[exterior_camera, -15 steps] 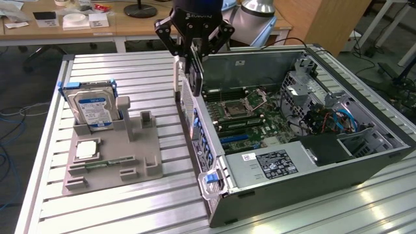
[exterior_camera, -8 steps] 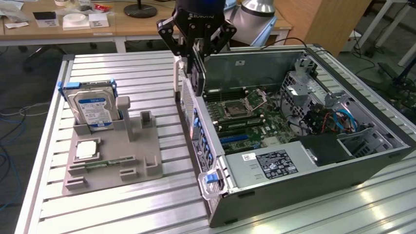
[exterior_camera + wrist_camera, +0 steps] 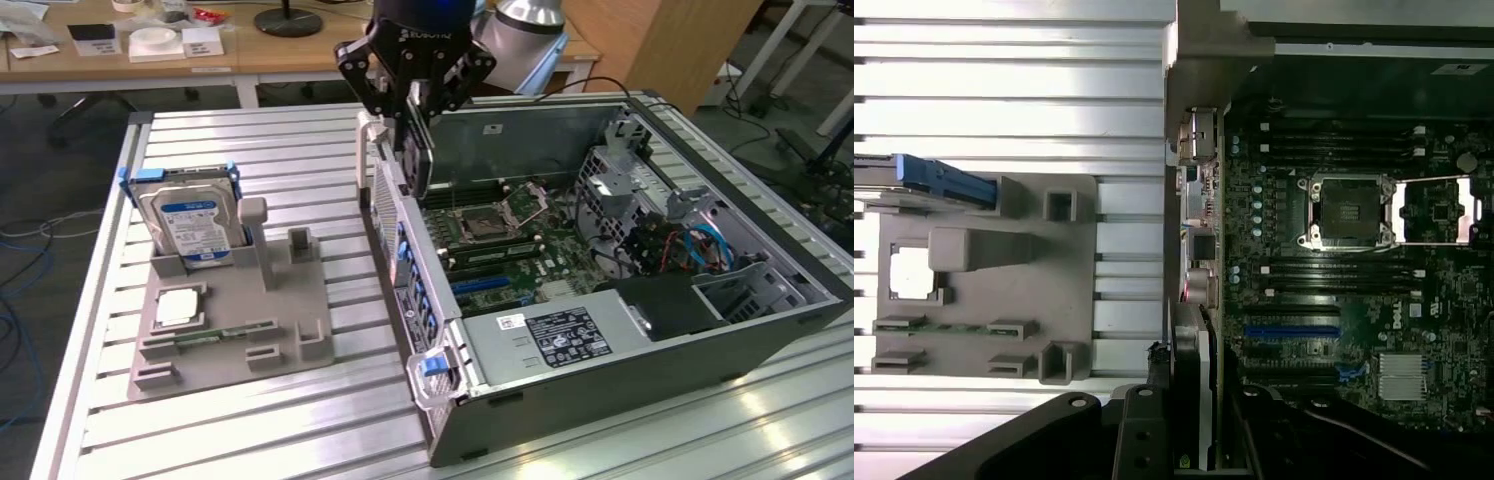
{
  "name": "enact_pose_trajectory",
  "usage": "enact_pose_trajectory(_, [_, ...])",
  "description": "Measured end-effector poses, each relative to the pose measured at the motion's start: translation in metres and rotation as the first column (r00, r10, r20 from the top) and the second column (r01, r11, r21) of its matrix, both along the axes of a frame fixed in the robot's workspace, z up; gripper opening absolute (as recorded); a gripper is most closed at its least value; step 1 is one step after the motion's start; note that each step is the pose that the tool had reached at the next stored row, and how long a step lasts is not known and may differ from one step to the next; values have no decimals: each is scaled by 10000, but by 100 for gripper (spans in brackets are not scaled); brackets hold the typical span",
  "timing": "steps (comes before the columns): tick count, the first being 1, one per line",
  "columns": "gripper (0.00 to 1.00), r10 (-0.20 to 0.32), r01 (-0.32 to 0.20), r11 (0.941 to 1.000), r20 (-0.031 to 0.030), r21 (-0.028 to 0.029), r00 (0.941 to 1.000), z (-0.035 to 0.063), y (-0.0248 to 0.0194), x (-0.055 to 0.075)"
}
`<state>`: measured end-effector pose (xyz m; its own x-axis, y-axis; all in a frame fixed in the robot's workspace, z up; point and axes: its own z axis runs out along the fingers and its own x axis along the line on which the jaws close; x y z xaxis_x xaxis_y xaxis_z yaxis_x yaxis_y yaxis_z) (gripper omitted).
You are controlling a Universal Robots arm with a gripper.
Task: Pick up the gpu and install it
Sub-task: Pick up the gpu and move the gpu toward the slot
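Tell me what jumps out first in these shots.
The gripper hangs over one edge of the open computer case, clamped on the gpu, which stands on edge. On the exterior view's left, a hard drive with a blue-white label stands in a grey fixture.

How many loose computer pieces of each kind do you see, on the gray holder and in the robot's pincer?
hard drive: 1
silver square chip: 1
RAM stick: 1
gpu, held in the pincer: 1
Total: 4
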<state>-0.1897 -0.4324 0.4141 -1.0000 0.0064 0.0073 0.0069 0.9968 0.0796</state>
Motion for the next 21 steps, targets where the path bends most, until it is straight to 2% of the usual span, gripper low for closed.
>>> enact_pose_trajectory(10, [28, 74, -74, 10000, 0, -12, 10000, -19, 0, 142])
enact_pose_trajectory(12, [28, 84, -84, 10000, -1, -42, 10000, -23, 1, 168])
enact_pose_trajectory(15, [28, 88, -88, 9999, -2, -120, 10000, -29, 3, 188])
enact_pose_trajectory(21, [28, 101, -101, 9999, -1, -132, 9999, -47, 5, 248])
